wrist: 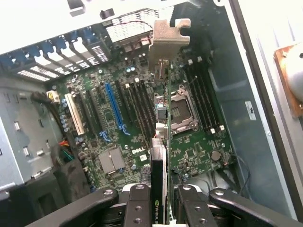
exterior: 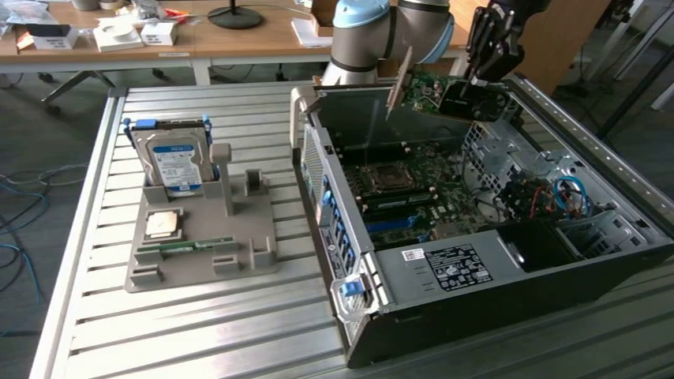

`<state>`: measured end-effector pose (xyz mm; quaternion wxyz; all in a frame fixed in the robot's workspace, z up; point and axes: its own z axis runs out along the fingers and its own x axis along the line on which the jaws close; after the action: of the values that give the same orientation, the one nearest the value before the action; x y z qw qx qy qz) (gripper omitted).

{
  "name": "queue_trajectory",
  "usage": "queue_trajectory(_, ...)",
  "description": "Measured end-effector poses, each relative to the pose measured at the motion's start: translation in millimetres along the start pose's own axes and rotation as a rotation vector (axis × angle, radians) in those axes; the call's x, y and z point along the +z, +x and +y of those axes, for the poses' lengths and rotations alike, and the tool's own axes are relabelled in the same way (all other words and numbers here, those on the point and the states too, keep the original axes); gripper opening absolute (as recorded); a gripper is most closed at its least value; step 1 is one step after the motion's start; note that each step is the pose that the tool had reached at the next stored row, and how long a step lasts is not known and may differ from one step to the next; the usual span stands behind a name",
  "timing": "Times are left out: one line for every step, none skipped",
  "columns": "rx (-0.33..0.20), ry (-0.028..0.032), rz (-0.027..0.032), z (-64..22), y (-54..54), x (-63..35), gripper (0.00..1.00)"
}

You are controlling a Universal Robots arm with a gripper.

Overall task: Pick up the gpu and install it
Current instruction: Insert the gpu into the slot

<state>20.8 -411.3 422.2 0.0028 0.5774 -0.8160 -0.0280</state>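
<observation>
- Logged at the exterior view's left: slatted metal desk point(exterior: 211, 332) carrying a grey holder point(exterior: 200, 264).
- Standing upright at the holder's far end: silver hard drive point(exterior: 174, 162) with a blue label, blue rails along both long edges.
- Lying flat in the holder, nearer the camera: square processor chip point(exterior: 163, 225). Just in front of it, a narrow green RAM stick point(exterior: 189, 246) in its groove.
- Further right on the same desk: open computer case point(exterior: 506, 276), lying on its side, interior facing up.
- Flat on the case floor: green motherboard point(exterior: 406, 197) with a bare CPU socket point(exterior: 384, 178). Blue cables point(exterior: 569, 193) bundled toward the exterior view's right.
- Above the far end of the case: gpu point(exterior: 447, 95) held clear in the air, tilted, well apart from the motherboard, not seated in any slot. Silver bracket point(exterior: 398, 83) end turned toward the exterior view's left.
- At the gpu's other end: gripper point(exterior: 479, 79), hanging from the arm point(exterior: 380, 31) behind the case.
- Checked in the wrist view: black fingers point(wrist: 137, 208) pinching the gpu from both faces, card seen edge-on between them.
- Same view: card line running over the motherboard between the long blue slot point(wrist: 116, 109) and the CPU socket, bracket end near the case's rear openings.
</observation>
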Motion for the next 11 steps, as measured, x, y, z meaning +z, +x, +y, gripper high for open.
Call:
queue_trajectory(-0.011, -0.0003, 0.0005, 0.0, 0.0, 0.0, 0.26)
queue_trajectory(-0.022, -0.0006, 0.0012, 0.0, 0.0, 0.0, 0.26)
queue_trajectory(-0.033, -0.0009, 0.0017, 0.0, 0.0, 0.1, 0.26)
queue_trajectory(-0.044, -0.0012, 0.0023, 0.0, 0.0, 0.1, 0.26)
queue_trajectory(-0.055, -0.0015, 0.0028, 0.0, 0.0, 0.2, 0.26)
queue_trajectory(-0.066, -0.0018, 0.0034, 0.0, 0.0, 0.2, 0.26)
queue_trajectory(-0.078, -0.0021, 0.0041, 0.0, 0.0, 0.2, 0.26)
queue_trajectory(-0.091, -0.0024, 0.0048, 0.0, 0.0, 0.3, 0.26)
queue_trajectory(-0.104, -0.0028, 0.0055, 0.0, 0.0, 0.3, 0.26)
queue_trajectory(-0.118, -0.0032, 0.0061, 0.0, 0.0, 0.4, 0.26)
queue_trajectory(-0.130, -0.0035, 0.0067, 0.0, 0.0, 0.4, 0.26)
